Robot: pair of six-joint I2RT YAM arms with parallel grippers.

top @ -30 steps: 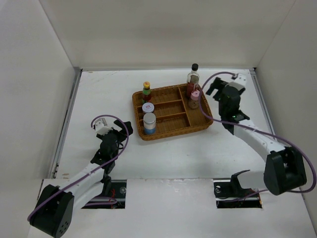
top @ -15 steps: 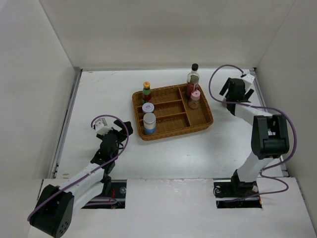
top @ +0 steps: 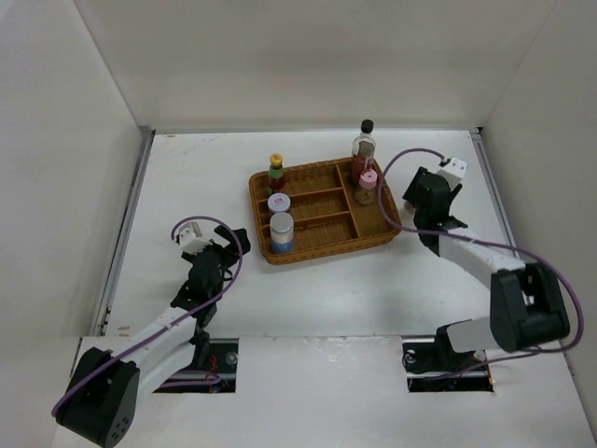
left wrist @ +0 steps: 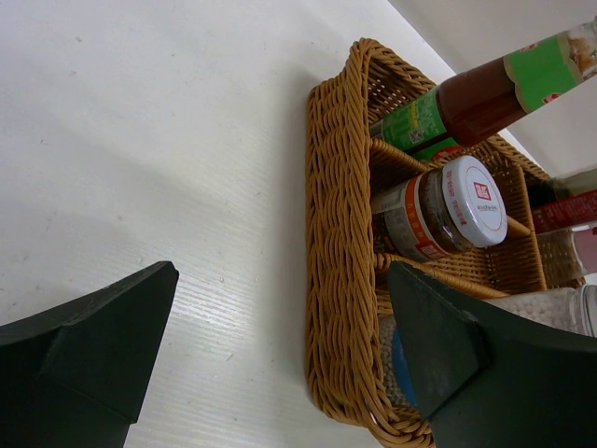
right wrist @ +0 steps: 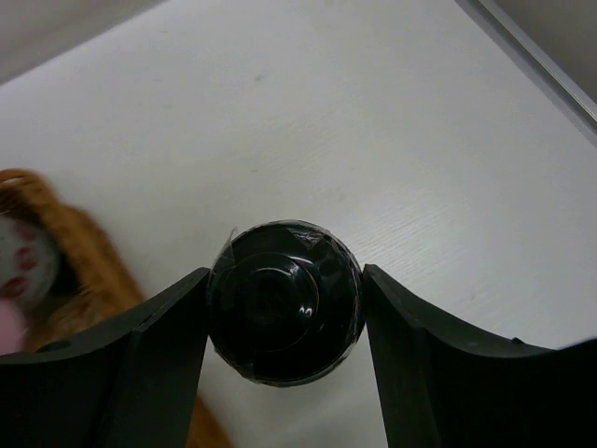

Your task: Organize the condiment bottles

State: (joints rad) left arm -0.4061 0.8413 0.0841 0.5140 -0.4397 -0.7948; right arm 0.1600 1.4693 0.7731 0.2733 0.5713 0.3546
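Note:
My right gripper (right wrist: 284,308) is shut on the small black-capped bottle (right wrist: 284,301); its round black cap sits between both fingers, above the table just right of the wicker tray (right wrist: 79,247). In the top view this gripper (top: 422,193) hides the bottle. The tray (top: 322,245) holds the green-red bottle (top: 276,173), white-lidded jar (top: 278,203), blue-label shaker (top: 281,231) and pink-lidded shaker (top: 367,186). The tall dark-sauce bottle (top: 364,140) stands at the tray's back right corner. My left gripper (top: 224,247) is open and empty, left of the tray.
The left wrist view shows the tray's near wall (left wrist: 340,233), with the jar (left wrist: 448,210) and the green-red bottle (left wrist: 457,98) behind it. White walls enclose the table on three sides. A raised rail (right wrist: 541,56) runs along the table's right edge.
My right gripper swung out to the right and back, then came forward to the tray's right edge. The left arm has not moved.

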